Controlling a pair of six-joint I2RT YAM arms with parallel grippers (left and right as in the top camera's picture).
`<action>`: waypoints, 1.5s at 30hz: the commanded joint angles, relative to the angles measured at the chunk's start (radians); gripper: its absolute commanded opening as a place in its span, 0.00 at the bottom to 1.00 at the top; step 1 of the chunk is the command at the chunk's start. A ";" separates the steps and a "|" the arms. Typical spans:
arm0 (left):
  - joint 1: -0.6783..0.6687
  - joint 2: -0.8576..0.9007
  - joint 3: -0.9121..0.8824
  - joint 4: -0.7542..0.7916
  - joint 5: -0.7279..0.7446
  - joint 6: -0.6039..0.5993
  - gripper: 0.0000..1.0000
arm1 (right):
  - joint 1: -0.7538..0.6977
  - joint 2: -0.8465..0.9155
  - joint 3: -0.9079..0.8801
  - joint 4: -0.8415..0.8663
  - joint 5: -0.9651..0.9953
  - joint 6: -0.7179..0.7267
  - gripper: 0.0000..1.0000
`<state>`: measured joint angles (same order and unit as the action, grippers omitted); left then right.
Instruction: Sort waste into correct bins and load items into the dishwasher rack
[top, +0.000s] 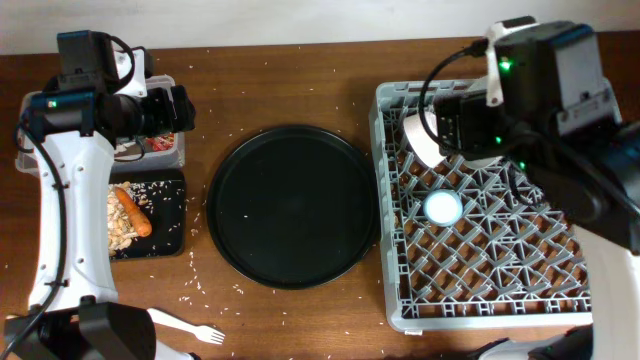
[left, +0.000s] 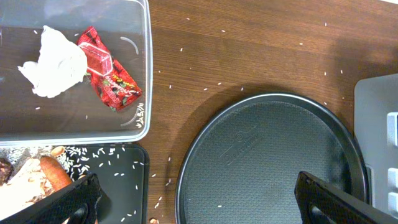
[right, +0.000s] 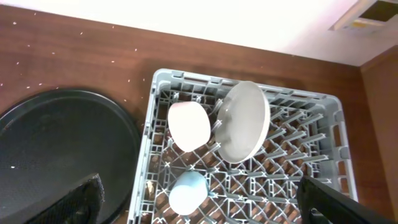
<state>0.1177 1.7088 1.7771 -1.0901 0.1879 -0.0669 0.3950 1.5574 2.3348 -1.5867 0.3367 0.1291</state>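
In the left wrist view the clear tub (left: 144, 93) holds the crumpled white napkin (left: 55, 62) and the red wrapper (left: 109, 78). The shallow black tray (left: 127, 180) below it holds the carrot (left: 53, 174), rice and scraps. My left gripper (left: 199, 204) is open and empty above the tub's near corner. The dishwasher rack (right: 152, 124) holds the white bowl (right: 188, 126), the grey-green bowl (right: 244, 121) and the blue cup (right: 186, 191). My right gripper (right: 199, 199) is open and empty above the rack. The white fork (top: 190, 325) lies on the table at the front left.
The large round black tray (top: 292, 205) sits between the bins and the rack, with a few rice grains on it. Loose rice is scattered on the wooden table around the bins and the tray. My left arm hides much of the tub in the overhead view.
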 joint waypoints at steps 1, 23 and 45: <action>-0.004 -0.022 0.000 0.003 0.010 0.015 0.99 | -0.004 0.008 0.006 0.001 0.027 0.011 0.98; -0.004 -0.022 0.000 0.003 0.010 0.015 0.99 | -0.314 -0.392 -0.623 0.620 -0.150 0.010 0.98; -0.004 -0.022 0.000 0.003 0.010 0.015 0.99 | -0.382 -1.555 -2.329 1.522 -0.457 -0.193 0.98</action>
<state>0.1177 1.7077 1.7763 -1.0874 0.1879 -0.0669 0.0200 0.0368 0.0196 -0.0208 -0.1078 -0.0574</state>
